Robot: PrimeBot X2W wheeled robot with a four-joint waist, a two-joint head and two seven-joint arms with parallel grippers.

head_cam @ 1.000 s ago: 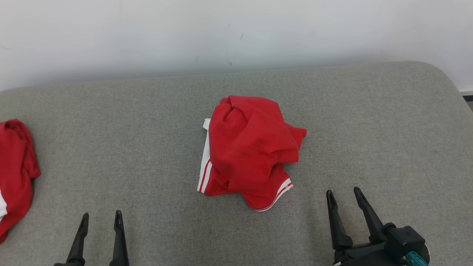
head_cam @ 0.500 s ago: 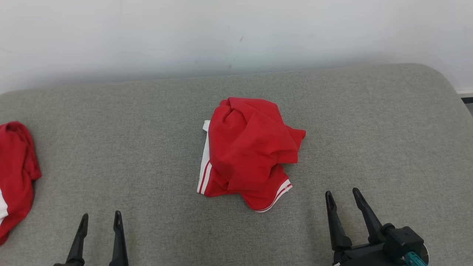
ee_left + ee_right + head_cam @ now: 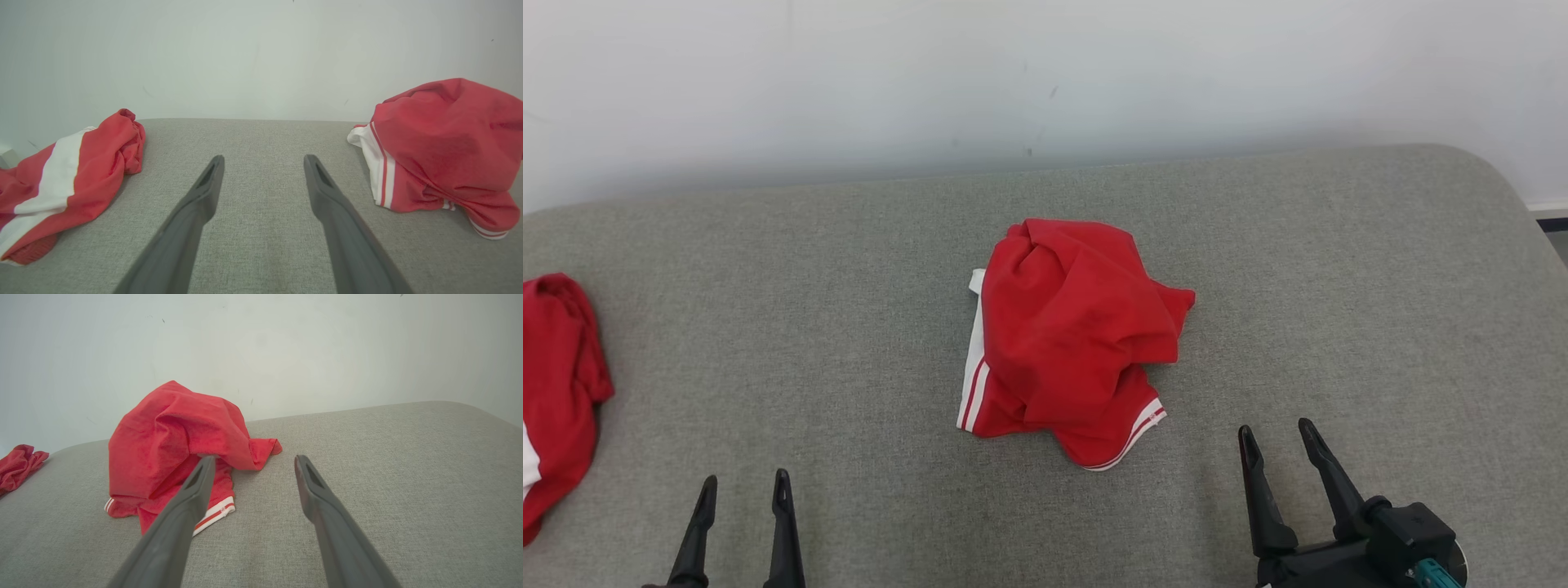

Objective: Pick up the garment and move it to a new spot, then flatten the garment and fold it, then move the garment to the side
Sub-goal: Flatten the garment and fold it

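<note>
While both of my arms hang low over the grey fabric-covered worktop [image 3: 768, 286], the garment [image 3: 1078, 343] lies in a crumpled red heap on it, bunched high in the middle and touched by neither arm. Along the garment's left edge a white band with a red stripe shows, and at its near right corner a hem trimmed in white and red sticks out flat onto the fabric. On that hem sits a tiny pale mark, perhaps a label or logo, too small for me to read. My left pincer [image 3: 746, 479] sits well apart from the garment, to its left and nearer to me, its two dark fingers spread wide and gripping nothing, with bare worktop between them. My right pincer [image 3: 1276, 428] is near the garment, to its right and nearer to me, just off the striped hem corner; its fingers are also spread wide and empty, and they are not touching the cloth. Through my right wrist camera the heap sits ahead and to the left of that pincer. Far to the garment's left, well apart from it, lies a second red garment [image 3: 560, 392] with a broad white stripe, also rumpled. Behind the garment rises a plain pale wall [image 3: 1045, 73].
</note>
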